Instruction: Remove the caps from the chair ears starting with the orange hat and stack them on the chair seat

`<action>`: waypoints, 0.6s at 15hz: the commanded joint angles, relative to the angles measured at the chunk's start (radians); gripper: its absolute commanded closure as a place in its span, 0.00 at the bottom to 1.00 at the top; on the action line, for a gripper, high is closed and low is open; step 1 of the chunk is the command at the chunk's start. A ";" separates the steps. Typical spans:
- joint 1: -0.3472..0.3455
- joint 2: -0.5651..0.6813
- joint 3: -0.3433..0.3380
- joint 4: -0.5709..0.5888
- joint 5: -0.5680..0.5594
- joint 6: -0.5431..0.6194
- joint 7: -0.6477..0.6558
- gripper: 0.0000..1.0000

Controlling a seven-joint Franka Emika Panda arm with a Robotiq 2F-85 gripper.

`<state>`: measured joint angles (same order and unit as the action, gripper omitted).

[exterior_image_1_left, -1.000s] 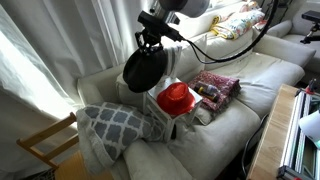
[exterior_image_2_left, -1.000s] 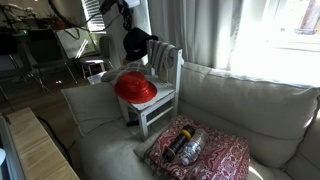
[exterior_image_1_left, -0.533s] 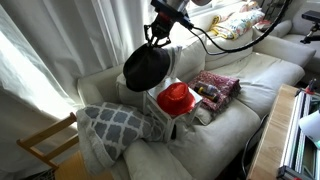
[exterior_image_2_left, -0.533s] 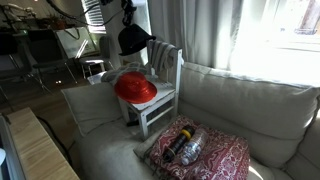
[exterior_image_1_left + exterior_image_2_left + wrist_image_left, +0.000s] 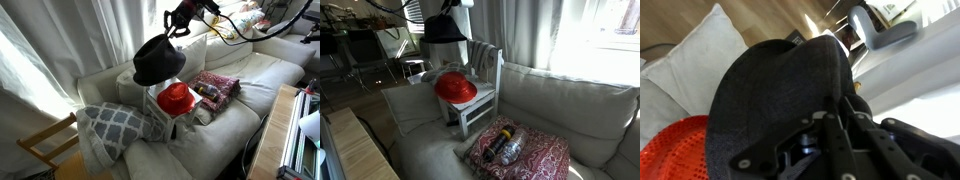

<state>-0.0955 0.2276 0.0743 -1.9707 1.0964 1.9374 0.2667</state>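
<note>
Living-room corner: a pale sofa sits under a bright curtain, and a small white chair stands on the sofa.

Notes from my end:

- My gripper is pinched together on the black hat. The jaws are clamped on the fabric and the hat hangs from them, tilted with its crown up.
- In the wrist view the dark felt fills most of the picture and the finger mechanism comes in from the lower right. I cannot make out exactly where the tips bite.
- In both exterior views the black hat is in the air, above the chair and apart from it. It is clear of the corner posts of the slatted backrest.
- Below it, the orange hat lies crown up on the chair seat, covering most of it. A slice of orange mesh shows at the lower left of the wrist view.
- A red patterned cushion lies farther along the sofa, beside the chair, with a black-and-yellow flashlight and a clear plastic bottle on it.
- On the chair's other side, a grey patterned cushion leans at the sofa's end.
- Past that, a bare wooden chair frame stands on the floor.
</note>
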 commanded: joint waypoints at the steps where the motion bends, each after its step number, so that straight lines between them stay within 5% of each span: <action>1: -0.008 -0.019 -0.073 -0.059 -0.017 -0.149 -0.052 0.98; 5: -0.014 0.028 -0.125 -0.091 -0.034 -0.235 -0.148 0.98; 9: -0.006 0.096 -0.147 -0.127 -0.027 -0.165 -0.246 0.98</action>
<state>-0.1049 0.2752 -0.0561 -2.0775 1.0669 1.7471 0.0943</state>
